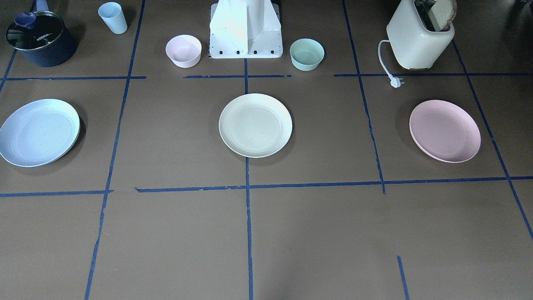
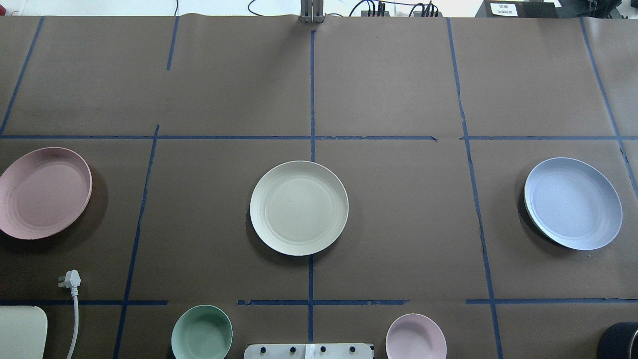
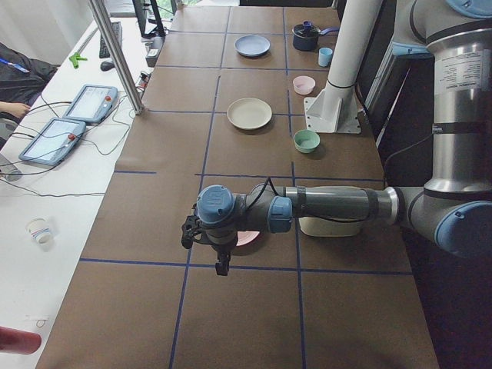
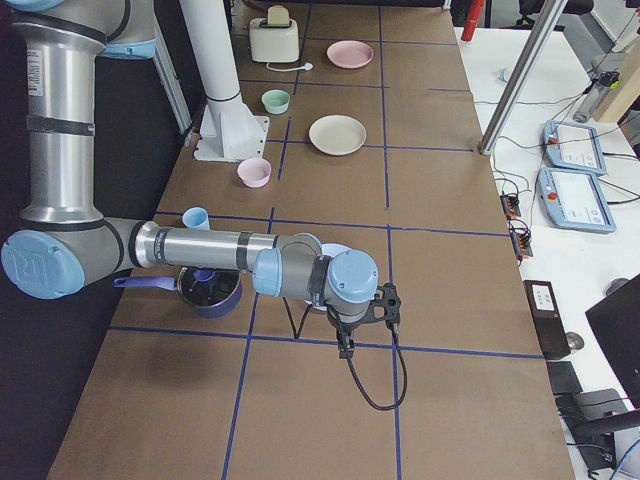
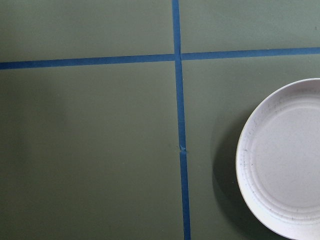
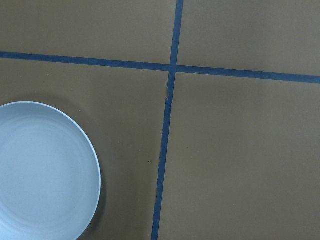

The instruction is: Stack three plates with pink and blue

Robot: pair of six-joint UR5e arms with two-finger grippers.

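Three plates lie apart in a row on the brown table. The cream-white plate (image 1: 255,125) is in the middle (image 2: 299,207). The pale pink plate (image 1: 444,130) lies at the robot's left (image 2: 44,192) and shows at the right edge of the left wrist view (image 5: 285,160). The pale blue plate (image 1: 38,131) lies at the robot's right (image 2: 573,202) and shows in the right wrist view (image 6: 45,170). My left gripper (image 3: 221,266) hangs above the table beside the pink plate. My right gripper (image 4: 345,347) hangs beside the blue plate. Both are open.
A small pink bowl (image 1: 183,50) and a mint-green bowl (image 1: 307,53) flank the robot base (image 1: 245,33). A toaster (image 1: 420,37) with its loose plug (image 1: 395,82) stands behind the pink plate. A dark pot (image 1: 39,39) and a blue cup (image 1: 113,17) stand behind the blue plate.
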